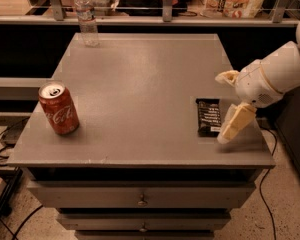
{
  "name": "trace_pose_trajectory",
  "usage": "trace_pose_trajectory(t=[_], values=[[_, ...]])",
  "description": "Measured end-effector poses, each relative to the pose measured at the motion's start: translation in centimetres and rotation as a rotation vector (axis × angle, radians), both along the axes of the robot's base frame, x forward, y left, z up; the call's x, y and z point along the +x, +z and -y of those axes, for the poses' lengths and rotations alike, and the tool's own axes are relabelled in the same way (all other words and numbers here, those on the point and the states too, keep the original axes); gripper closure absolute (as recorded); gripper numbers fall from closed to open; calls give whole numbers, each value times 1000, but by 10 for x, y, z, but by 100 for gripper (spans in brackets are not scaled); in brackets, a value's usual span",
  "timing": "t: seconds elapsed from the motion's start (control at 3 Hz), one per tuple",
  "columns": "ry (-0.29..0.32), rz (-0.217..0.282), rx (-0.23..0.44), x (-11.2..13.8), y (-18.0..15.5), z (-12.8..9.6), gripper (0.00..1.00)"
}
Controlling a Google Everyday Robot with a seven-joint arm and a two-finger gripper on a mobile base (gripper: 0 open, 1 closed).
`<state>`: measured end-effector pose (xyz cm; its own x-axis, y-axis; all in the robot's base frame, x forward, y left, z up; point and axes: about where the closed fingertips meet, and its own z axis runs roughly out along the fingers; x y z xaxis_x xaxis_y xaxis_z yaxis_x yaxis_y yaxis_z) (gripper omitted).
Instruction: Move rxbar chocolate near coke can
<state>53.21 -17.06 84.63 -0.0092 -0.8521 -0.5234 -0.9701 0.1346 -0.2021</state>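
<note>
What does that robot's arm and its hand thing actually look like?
The arm is a chunky white tube of smooth rounded segments, no cables visible. Its gripper, by the right edge of the table beside the rxbar chocolate, has two pale cream, flat wedge-like fingers.

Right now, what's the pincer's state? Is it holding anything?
Pincer: open, holding nothing, poised just right of the rxbar chocolate.

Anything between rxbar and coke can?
Camera view: only bare tabletop between rxbar chocolate and coke can. Gripper, open, is beside the bar, away from the can.
</note>
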Motion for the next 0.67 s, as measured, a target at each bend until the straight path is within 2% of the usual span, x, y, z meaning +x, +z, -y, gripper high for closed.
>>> trace_pose_trajectory(t=[0.33, 0.67], values=[[-1, -20, -10, 3, -15, 1, 0], [13, -52, -8, 4, -28, -7, 17]])
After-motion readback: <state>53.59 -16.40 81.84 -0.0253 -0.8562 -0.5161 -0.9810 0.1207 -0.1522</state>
